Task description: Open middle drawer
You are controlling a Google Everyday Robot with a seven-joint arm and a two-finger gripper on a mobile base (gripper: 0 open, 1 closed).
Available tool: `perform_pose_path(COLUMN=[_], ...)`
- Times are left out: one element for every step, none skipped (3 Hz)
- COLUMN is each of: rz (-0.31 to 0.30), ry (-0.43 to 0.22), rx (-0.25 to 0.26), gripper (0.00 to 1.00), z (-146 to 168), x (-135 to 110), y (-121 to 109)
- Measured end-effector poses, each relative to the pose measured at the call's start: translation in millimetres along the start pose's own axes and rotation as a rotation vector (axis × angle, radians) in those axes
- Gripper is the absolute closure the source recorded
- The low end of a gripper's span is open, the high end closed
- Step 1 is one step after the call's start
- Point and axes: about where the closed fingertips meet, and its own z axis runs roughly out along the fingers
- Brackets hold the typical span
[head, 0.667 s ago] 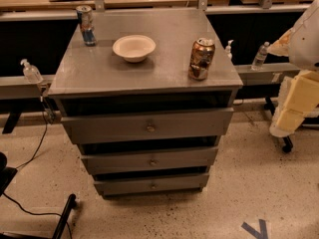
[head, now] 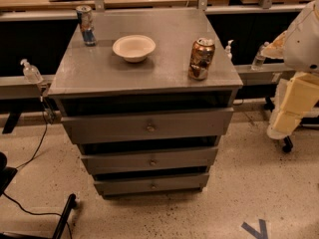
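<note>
The grey cabinet (head: 89,76) stands in the middle of the view with three drawer fronts. The middle drawer (head: 114,162) is the second front, flat and grey, with a small brass knob (head: 152,162) at its centre. It sits shut, in line with the fronts above and below, with a dark gap over it. My open white and cream gripper shows, at the right edge, well apart from the cabinet and level with the top drawer.
On the cabinet top stand a brown can (head: 202,59), a white bowl (head: 133,47) and a blue can (head: 85,25). The top drawer (head: 109,127) and bottom drawer (head: 119,186) are shut. A chair base (head: 65,215) and cable lie at the lower left. Benches run behind.
</note>
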Motion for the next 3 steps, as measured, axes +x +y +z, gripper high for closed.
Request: perform_pose_path(rz=[-0.001,0.038,0.023], ry=[-0.06,-0.227,-0.227], rx=[-0.012,-0.075,-0.077], gripper=[0.0,0.0,0.0], z=[0,46,55], x=[-24,-96,-104], y=[23,87,90])
